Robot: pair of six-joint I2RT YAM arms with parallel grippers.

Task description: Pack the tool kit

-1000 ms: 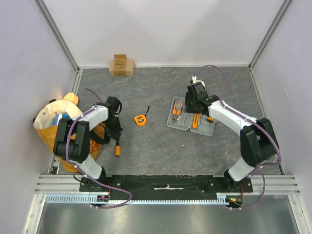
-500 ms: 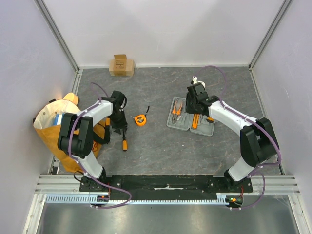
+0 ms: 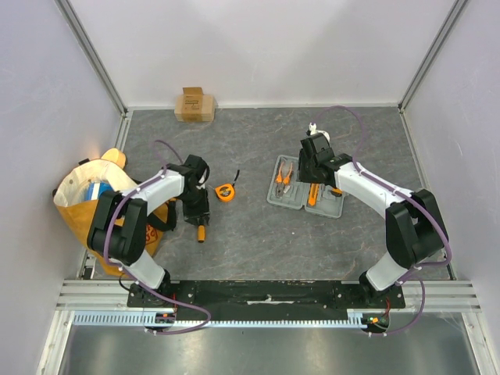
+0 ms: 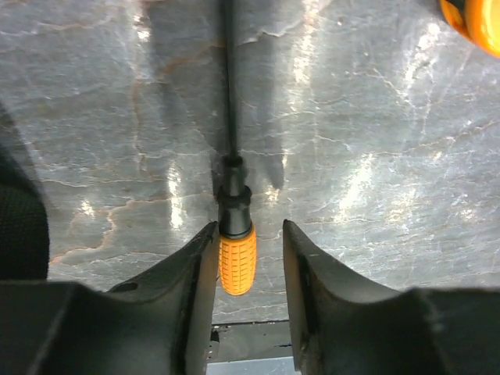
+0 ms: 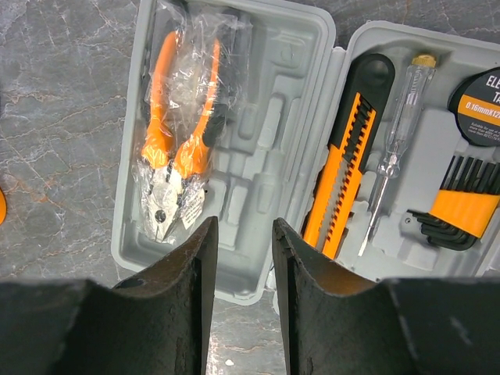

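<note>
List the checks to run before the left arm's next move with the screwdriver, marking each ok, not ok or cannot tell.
1. Check screwdriver handle lies between left end effector fingers: ok.
2. Check left jaws are closed on the handle: not ok, they stand apart.
3. Check case lies open: ok.
4. Check pliers sit in case: ok.
5. Check right end effector is empty, above case: ok.
6. Check a free slot fits the screwdriver: cannot tell.

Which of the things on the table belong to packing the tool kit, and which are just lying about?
Belong to the job:
- grey case, lying open
- pliers, utility knife and hex keys, already in the case
- screwdriver, loose on the table
- tape measure, loose on the table

Just lying about:
- cardboard box
- yellow-orange bag
</note>
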